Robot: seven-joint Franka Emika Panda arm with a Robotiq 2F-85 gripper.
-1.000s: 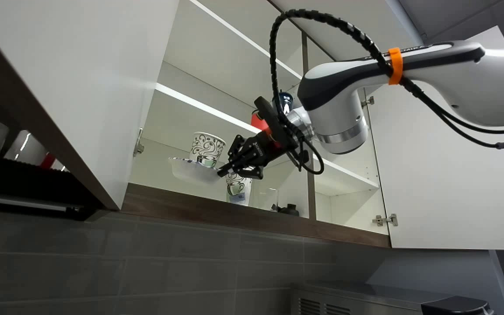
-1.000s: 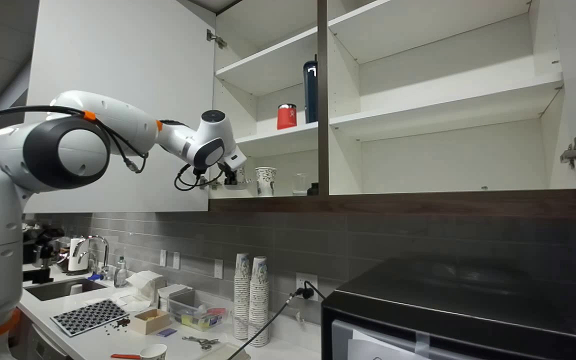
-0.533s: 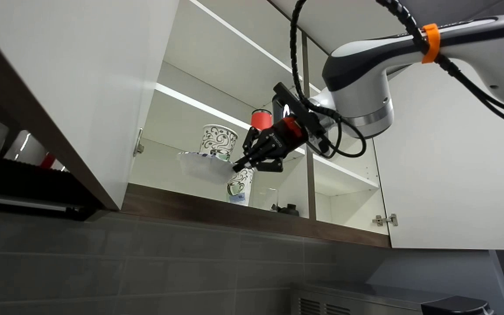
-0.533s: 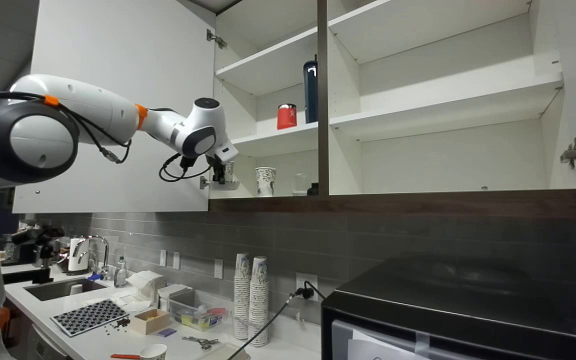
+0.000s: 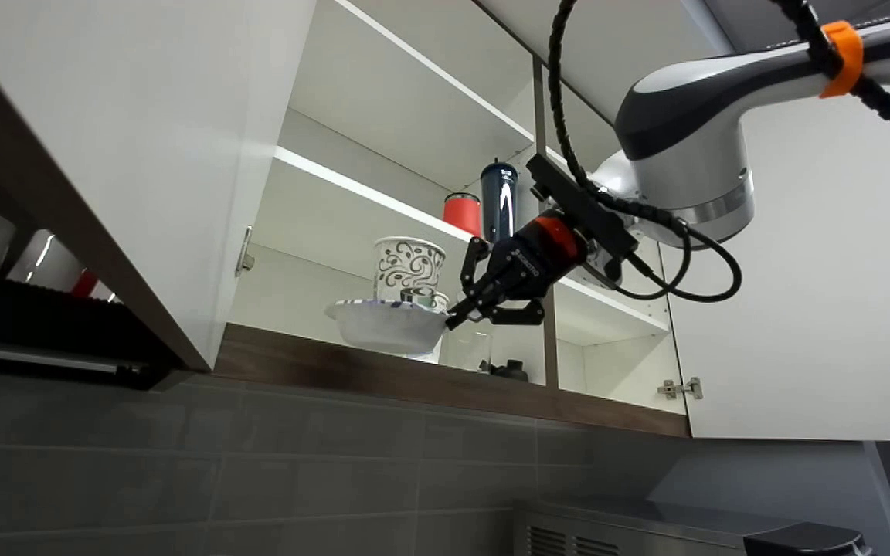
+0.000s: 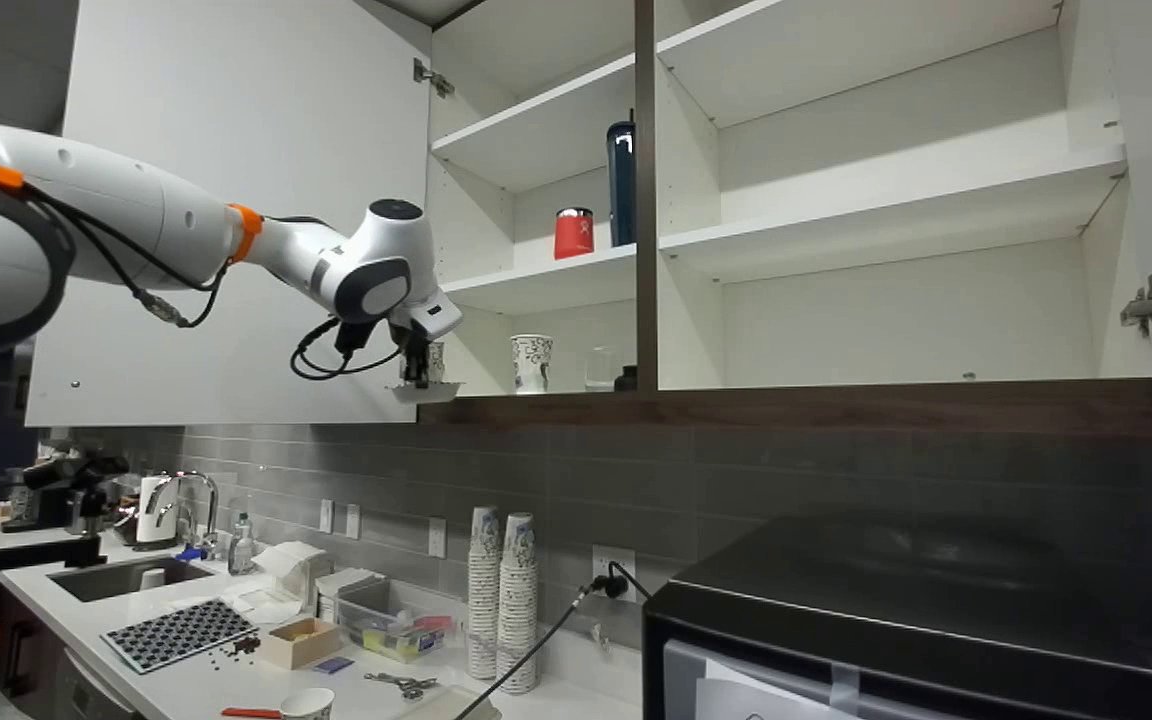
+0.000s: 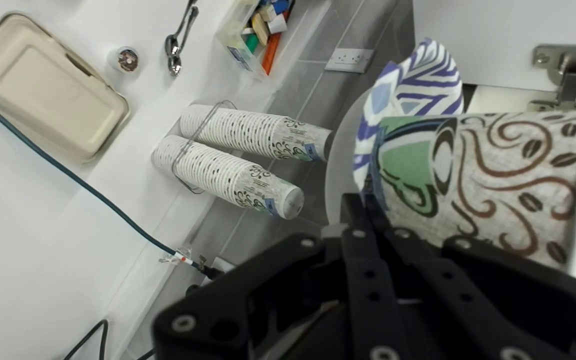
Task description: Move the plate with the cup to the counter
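Observation:
The white plate (image 5: 391, 328), deep like a bowl with a purple-patterned rim, is in the air in front of the open cabinet, near its lower edge. A patterned paper cup (image 5: 410, 266) stands upright on it. My gripper (image 5: 453, 318) is shut on the plate's rim. In an exterior view the plate (image 6: 426, 393) hangs below my gripper (image 6: 416, 378), which partly hides the cup (image 6: 437, 358). In the wrist view the fingertips pinch the patterned rim of the plate (image 7: 418, 85), with the cup (image 7: 508, 165) close beside them. The white counter (image 6: 166, 690) lies below.
Another paper cup (image 6: 532, 362) and a clear glass (image 6: 600, 368) stand on the bottom shelf. The open cabinet door (image 6: 236, 300) is behind the arm. Stacked cups (image 6: 518, 610), a plastic bin (image 6: 396, 620), a wooden box (image 6: 301, 643) and a black appliance (image 6: 896, 600) are below.
My gripper has drawn back out of the cabinet with the plate and cup. The plate is lower now and looks more level; the cup has stayed on it.

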